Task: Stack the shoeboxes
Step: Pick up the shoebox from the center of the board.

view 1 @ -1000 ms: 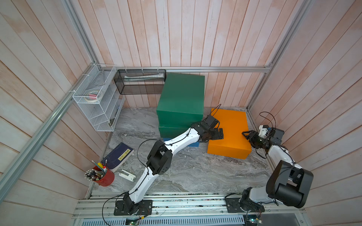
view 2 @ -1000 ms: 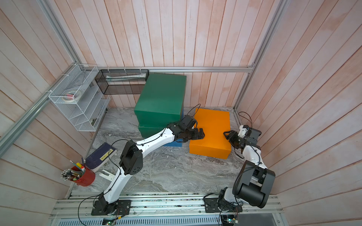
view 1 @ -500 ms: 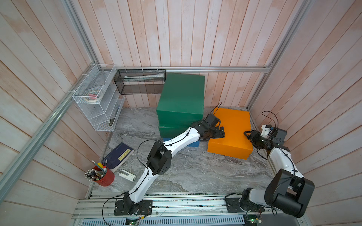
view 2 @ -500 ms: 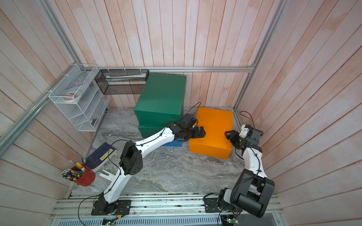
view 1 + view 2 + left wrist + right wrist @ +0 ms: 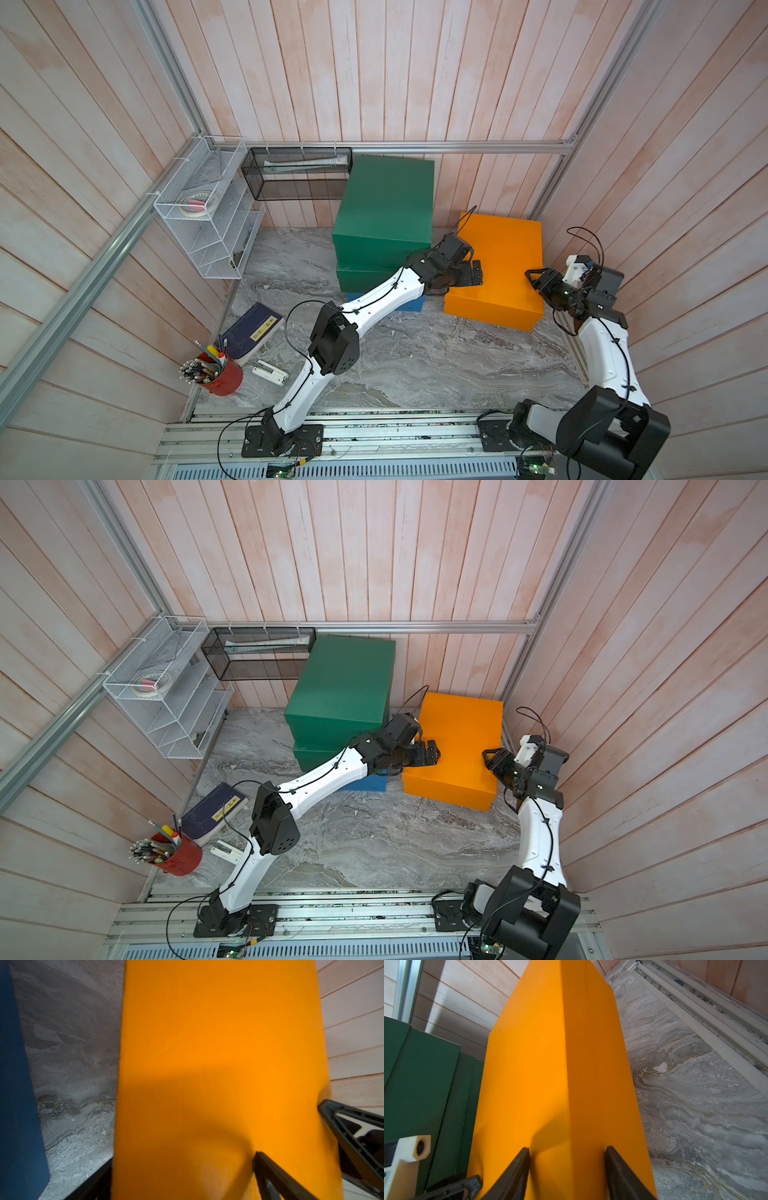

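The orange shoebox [image 5: 503, 257] [image 5: 461, 729] is held up off the floor between my grippers at the back right. Left of it stand two dark green shoeboxes, one [image 5: 384, 203] on the other [image 5: 361, 278], above a blue shoebox [image 5: 415, 303]. My left gripper [image 5: 473, 274] [image 5: 184, 1159] is wide open astride the orange box's left edge, one finger on its lid and one beside it. My right gripper [image 5: 530, 276] [image 5: 566, 1149] is part open. Its two fingertips rest against the box's right end, with the box's long edge between them. In the right wrist view the orange shoebox [image 5: 529, 1064] runs away from the jaws.
A navy book [image 5: 251, 332], a red pencil cup [image 5: 220, 376] and a small white item [image 5: 270, 372] lie at the front left. A white wire rack [image 5: 208, 216] and a black mesh basket [image 5: 297, 174] hang on the walls. The right wall stands close behind my right arm.
The right arm's elbow has swung toward the front rail and its gripper has risen together with the box. The left gripper has risen too.
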Robot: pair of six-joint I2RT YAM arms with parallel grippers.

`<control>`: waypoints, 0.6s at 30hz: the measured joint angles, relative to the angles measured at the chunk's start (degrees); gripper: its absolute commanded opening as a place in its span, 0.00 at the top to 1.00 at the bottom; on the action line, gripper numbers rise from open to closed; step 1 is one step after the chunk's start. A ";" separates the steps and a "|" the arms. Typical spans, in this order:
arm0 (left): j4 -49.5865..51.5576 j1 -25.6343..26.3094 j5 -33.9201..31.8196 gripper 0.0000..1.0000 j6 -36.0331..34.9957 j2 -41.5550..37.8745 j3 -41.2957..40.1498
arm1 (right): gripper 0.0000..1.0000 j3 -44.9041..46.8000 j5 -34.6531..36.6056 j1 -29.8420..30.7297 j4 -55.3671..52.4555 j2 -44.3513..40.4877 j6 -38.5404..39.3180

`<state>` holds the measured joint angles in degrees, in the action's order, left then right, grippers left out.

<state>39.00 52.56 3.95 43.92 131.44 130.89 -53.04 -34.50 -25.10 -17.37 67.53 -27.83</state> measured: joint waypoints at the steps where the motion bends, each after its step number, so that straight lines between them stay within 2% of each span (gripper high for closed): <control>1: 0.26 0.09 -0.13 0.00 0.00 -0.09 0.33 | 0.42 -0.35 0.15 0.00 -0.39 -0.37 0.00; 18: 2.82 2.01 -4.44 0.00 -2.51 -3.17 5.46 | 0.42 -5.73 1.27 0.00 -3.76 -7.32 0.00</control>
<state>41.82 54.57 -0.49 41.41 128.27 136.35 -58.76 -33.23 -25.10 -21.12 60.20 -27.83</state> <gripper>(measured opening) 0.999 0.585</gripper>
